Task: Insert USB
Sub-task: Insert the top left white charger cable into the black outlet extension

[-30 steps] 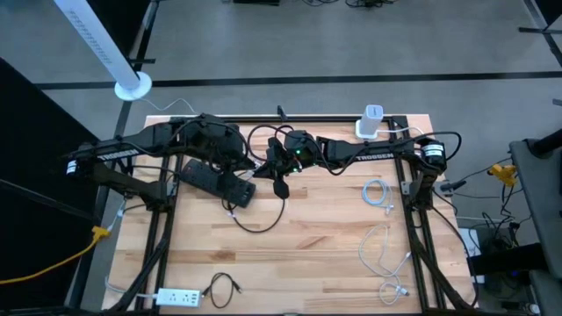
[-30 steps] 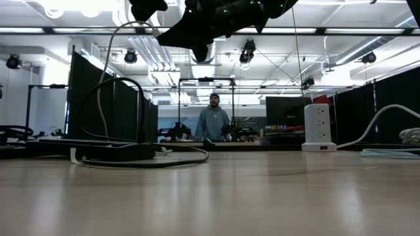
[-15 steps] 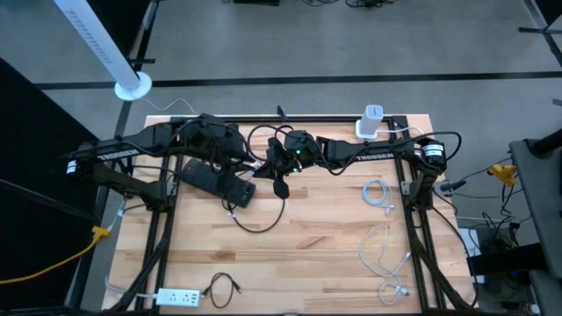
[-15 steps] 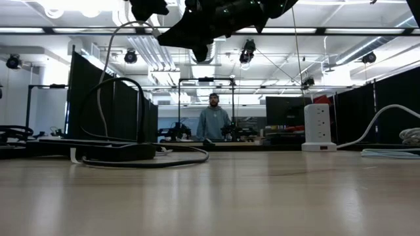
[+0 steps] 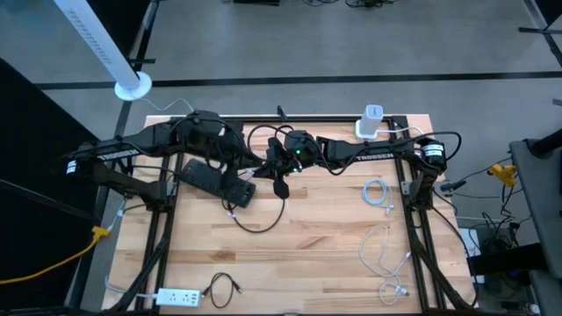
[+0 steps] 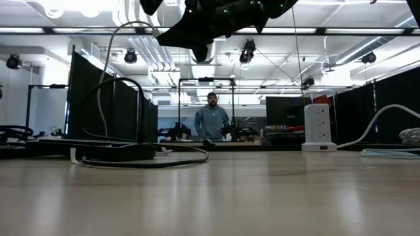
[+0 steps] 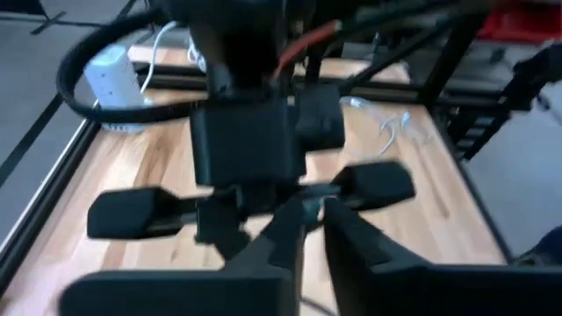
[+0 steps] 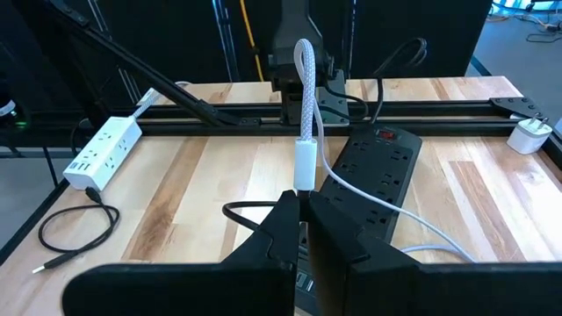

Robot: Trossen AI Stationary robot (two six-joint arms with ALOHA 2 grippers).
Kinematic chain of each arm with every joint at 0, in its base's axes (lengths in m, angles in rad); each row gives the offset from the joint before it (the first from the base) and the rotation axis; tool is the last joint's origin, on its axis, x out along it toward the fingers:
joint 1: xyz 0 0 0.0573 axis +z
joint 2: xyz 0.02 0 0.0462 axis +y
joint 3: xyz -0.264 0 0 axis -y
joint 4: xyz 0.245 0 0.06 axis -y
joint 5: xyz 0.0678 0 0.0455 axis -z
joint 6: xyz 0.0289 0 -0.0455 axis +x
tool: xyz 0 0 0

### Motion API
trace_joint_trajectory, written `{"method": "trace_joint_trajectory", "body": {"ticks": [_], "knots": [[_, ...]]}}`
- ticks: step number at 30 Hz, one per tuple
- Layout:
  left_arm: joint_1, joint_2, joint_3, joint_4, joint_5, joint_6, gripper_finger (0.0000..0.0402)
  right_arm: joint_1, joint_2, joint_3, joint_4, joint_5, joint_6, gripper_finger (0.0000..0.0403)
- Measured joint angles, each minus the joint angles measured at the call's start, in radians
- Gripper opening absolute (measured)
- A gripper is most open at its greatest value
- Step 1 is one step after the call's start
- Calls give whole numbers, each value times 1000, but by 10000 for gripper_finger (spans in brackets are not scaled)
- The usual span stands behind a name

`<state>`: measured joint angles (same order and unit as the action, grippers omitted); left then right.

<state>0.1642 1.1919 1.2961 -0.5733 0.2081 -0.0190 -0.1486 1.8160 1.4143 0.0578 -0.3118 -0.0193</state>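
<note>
Slightly shifted since a second ago, the left hand (image 5: 255,167) is closed empty above the black power strip (image 5: 215,182), while the white USB cable (image 8: 305,162) is pinched in the right hand (image 8: 301,209), not yet inserted.

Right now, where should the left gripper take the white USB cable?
On the stiff white plug housing, just beyond the right gripper's pinch, coming in sideways. It sticks straight out, exposed; the braided cable past it loops over and would probably flex.

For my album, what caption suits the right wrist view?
Right pincer shut on a white USB cable, held above the black power strip.
</note>
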Motion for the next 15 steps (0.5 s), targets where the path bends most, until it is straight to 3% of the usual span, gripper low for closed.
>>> {"method": "trace_joint_trajectory", "body": {"ticks": [15], "knots": [[-6, -8, -1, 314, 180, -121, 0, 0, 0, 0, 5, 0, 0, 0]]}}
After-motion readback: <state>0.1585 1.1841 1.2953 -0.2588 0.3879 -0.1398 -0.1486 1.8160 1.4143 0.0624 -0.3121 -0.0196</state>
